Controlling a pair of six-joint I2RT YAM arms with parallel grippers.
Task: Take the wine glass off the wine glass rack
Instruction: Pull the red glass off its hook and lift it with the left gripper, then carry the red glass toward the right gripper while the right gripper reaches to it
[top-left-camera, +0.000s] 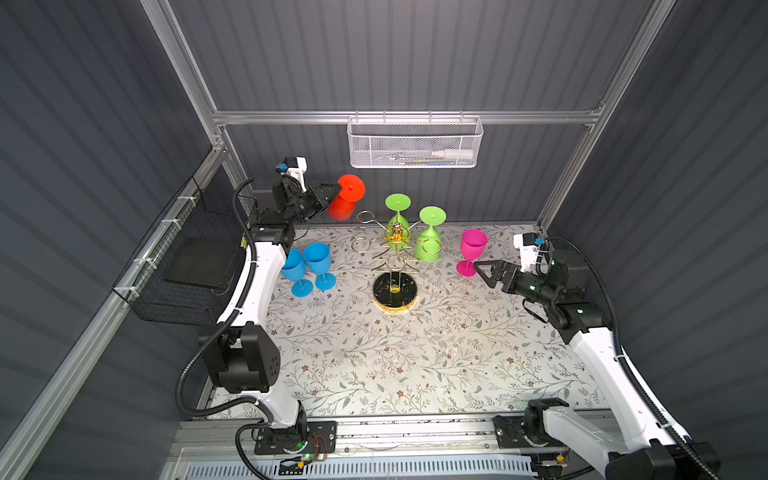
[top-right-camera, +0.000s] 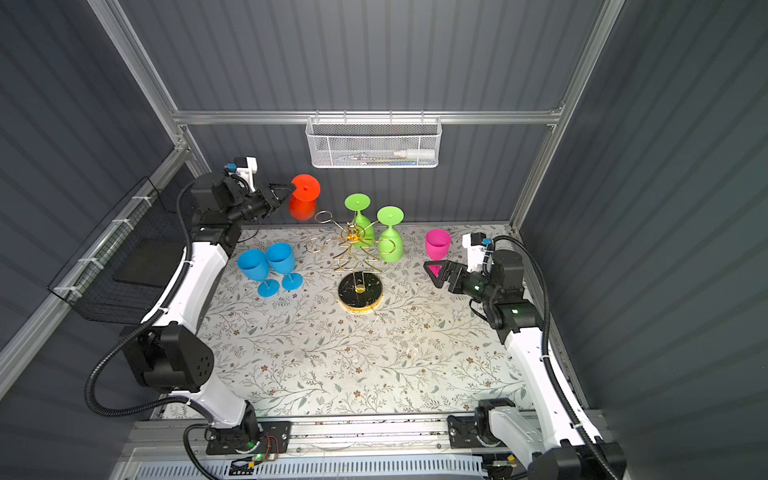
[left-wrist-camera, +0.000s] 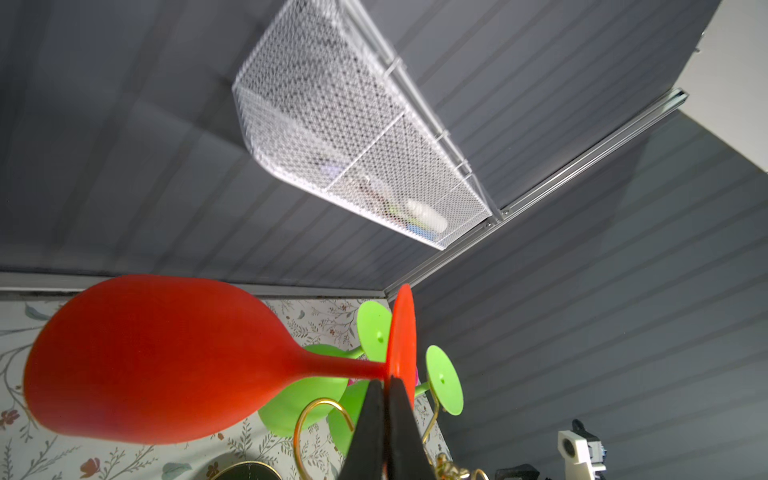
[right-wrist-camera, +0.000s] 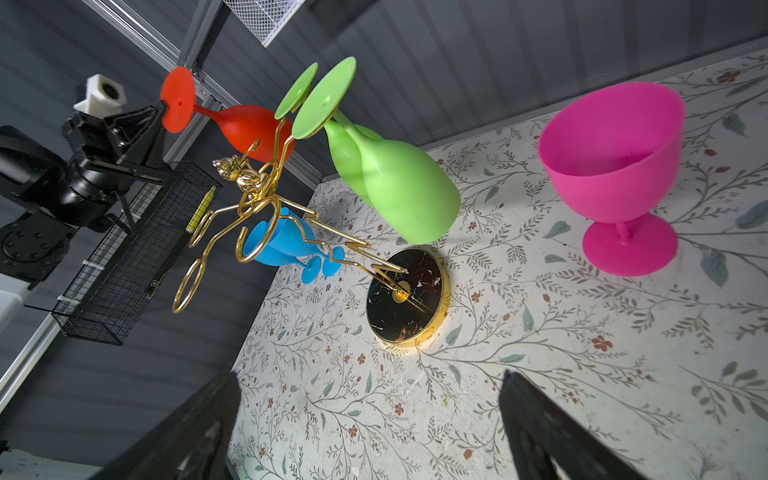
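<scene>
My left gripper (top-left-camera: 338, 189) (left-wrist-camera: 386, 384) is shut on the rim of the round foot of a red wine glass (top-left-camera: 347, 199) (left-wrist-camera: 158, 357). The glass hangs bowl-down above the table's back left, just left of the wine glass rack (top-left-camera: 395, 293) (right-wrist-camera: 409, 297), a gold wire stand on a black base. The nearest gold ring (top-left-camera: 365, 216) is empty. Two green glasses (top-left-camera: 398, 220) (top-left-camera: 430, 241) hang upside down on the rack. My right gripper (top-left-camera: 482, 272) (right-wrist-camera: 370, 378) is open and empty, held well above the table, higher than the pink glass.
Two blue glasses (top-left-camera: 293, 266) (top-left-camera: 319, 259) stand upright left of the rack. A pink glass (top-left-camera: 473, 249) stands upright on the right. A white mesh basket (top-left-camera: 415, 143) hangs on the back wall and a black wire basket (top-left-camera: 187, 266) on the left wall.
</scene>
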